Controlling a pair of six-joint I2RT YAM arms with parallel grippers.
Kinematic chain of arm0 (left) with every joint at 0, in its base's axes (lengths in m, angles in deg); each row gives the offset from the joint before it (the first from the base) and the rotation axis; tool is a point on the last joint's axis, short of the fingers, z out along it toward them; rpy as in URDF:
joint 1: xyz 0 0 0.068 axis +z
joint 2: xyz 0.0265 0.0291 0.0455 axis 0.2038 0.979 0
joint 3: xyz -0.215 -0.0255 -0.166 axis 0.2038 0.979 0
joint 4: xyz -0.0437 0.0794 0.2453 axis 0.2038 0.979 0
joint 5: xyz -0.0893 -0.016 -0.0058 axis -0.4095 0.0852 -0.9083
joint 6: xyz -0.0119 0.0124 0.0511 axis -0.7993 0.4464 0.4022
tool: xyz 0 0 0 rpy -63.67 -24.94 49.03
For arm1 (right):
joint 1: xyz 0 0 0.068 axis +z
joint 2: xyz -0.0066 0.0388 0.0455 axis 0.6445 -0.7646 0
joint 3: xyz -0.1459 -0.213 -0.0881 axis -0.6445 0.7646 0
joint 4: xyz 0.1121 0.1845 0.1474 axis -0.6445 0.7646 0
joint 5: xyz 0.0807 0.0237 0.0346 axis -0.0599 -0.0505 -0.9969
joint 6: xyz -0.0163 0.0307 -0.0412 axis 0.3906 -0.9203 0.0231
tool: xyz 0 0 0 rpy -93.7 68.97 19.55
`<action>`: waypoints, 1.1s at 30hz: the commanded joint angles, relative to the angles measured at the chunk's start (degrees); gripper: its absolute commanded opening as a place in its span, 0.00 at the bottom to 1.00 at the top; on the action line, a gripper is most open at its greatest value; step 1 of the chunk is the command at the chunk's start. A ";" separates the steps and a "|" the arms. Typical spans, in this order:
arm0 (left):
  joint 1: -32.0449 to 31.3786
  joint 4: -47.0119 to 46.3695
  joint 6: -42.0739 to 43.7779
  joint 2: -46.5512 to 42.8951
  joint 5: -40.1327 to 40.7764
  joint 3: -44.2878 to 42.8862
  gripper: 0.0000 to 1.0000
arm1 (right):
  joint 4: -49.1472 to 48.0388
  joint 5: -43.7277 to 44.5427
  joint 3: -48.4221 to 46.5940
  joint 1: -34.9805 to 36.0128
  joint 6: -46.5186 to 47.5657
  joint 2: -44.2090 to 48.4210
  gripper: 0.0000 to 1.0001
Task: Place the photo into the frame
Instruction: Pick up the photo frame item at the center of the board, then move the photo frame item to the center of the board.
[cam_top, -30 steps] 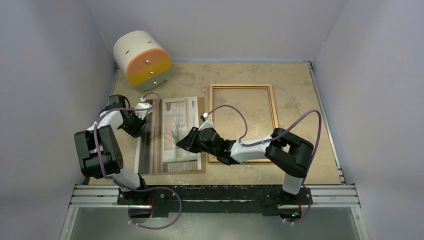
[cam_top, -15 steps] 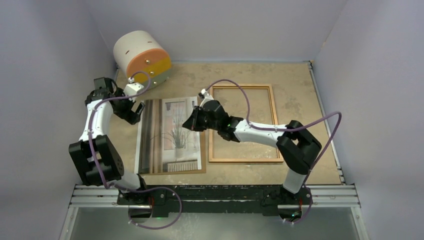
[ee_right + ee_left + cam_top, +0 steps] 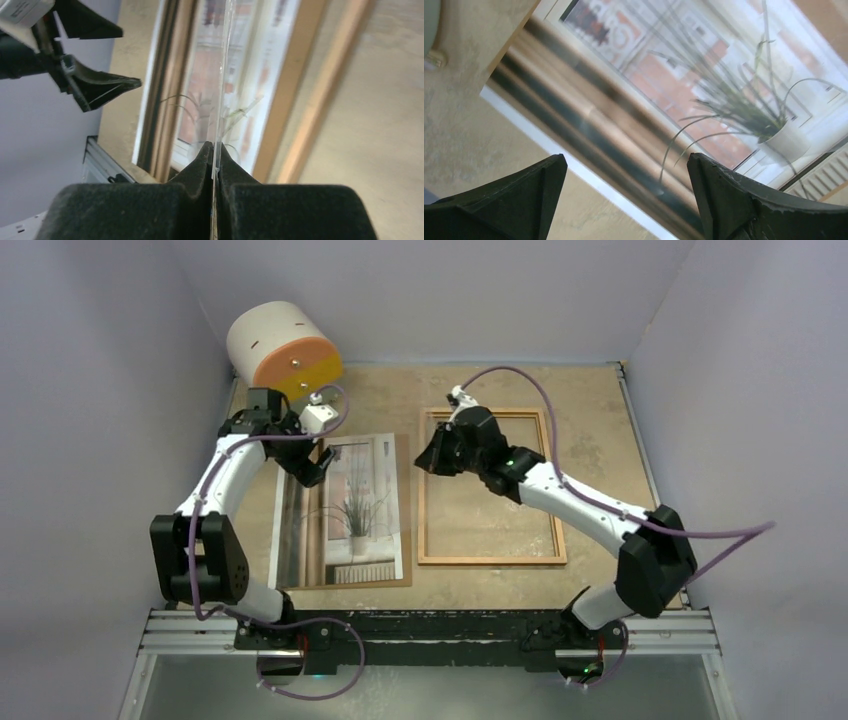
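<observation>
2 arms reach over the table (image 3: 600,440) in the top view. The photo (image 3: 345,510) lies face up on the left, on a brown backing board (image 3: 407,540) that shows as a strip along its right and near edges. Just right of the board, across a narrow gap of tabletop, the frame (image 3: 490,560) lies flat, with open tabletop along its right and far rails. The left gripper (image 3: 312,462) hangs over the photo's far edge, near a cream cylinder (image 3: 283,350) in the far left corner. The right gripper (image 3: 428,458) sits at the frame's far left corner. In the left wrist view, the left gripper (image 3: 624,165) has its 2 fingers spread wide above the photo (image 3: 704,75), whose white border edge runs diagonally between them over the table (image 3: 464,125). In the right wrist view, the right gripper (image 3: 215,150) has its fingers pressed together on a thin clear sheet (image 3: 224,75) seen edge-on. The photo (image 3: 200,95) lies below, and I cannot tell what the sheet belongs to.
</observation>
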 commanded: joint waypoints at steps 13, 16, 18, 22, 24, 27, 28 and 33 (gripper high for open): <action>-28.28 -20.06 -12.50 13.64 12.22 -5.32 1.00 | 30.27 10.73 -0.38 -20.80 5.87 23.60 0.00; -31.16 -23.13 -12.24 17.86 15.99 -6.16 1.00 | 30.12 9.11 -0.67 -21.94 6.15 23.58 0.00; -32.00 -23.37 -12.74 21.11 17.77 -7.64 1.00 | 30.38 9.29 -0.68 -22.21 6.12 23.52 0.00; -32.69 -24.10 -13.30 23.69 17.71 -9.71 1.00 | 30.49 9.31 -0.28 -22.41 6.79 23.36 0.00; -33.09 -24.55 -13.66 23.85 17.29 -10.17 1.00 | 30.75 9.53 -0.13 -22.42 7.18 23.29 0.00; -33.95 -24.82 -13.91 24.88 17.77 -10.20 1.00 | 30.41 9.40 0.79 -22.42 7.40 23.30 0.00; -34.21 -24.91 -14.03 25.37 17.96 -10.23 1.00 | 30.11 9.30 1.09 -22.48 7.41 23.40 0.00; -34.37 -24.73 -15.48 25.82 15.33 -10.34 1.00 | 30.09 9.24 1.38 -22.51 7.85 23.19 0.00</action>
